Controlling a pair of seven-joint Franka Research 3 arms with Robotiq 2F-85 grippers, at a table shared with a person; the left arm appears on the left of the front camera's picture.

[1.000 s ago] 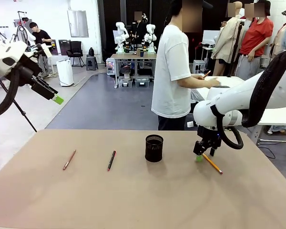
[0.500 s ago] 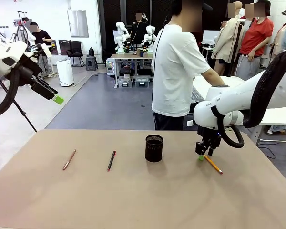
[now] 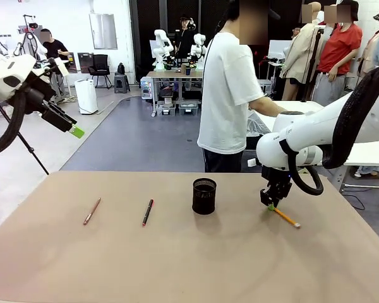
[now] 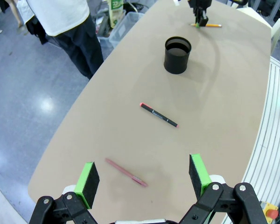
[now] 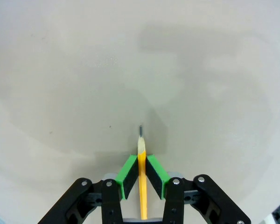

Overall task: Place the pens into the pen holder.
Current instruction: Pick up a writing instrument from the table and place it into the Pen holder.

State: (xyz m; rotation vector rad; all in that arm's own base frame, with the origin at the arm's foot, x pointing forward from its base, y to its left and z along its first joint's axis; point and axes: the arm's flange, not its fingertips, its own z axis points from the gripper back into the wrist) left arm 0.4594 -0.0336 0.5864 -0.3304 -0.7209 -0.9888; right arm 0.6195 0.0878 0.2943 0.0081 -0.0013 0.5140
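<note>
Pinching a yellow-orange wooden pencil [image 5: 141, 179] low over the tan table [image 3: 196, 265], the right claw [image 5: 141, 163] has its green pads narrowed onto both sides near the sharpened tip, probably so the shaft lifts without rolling.
To this claw's left stands the black mesh cylindrical pen holder [image 3: 204, 196], apparently empty. Beyond it lie a black pen with red end [image 3: 148, 212] and a copper-brown pen [image 3: 91, 211]. The left claw [image 4: 143, 172] hangs wide above them, holding nothing.
</note>
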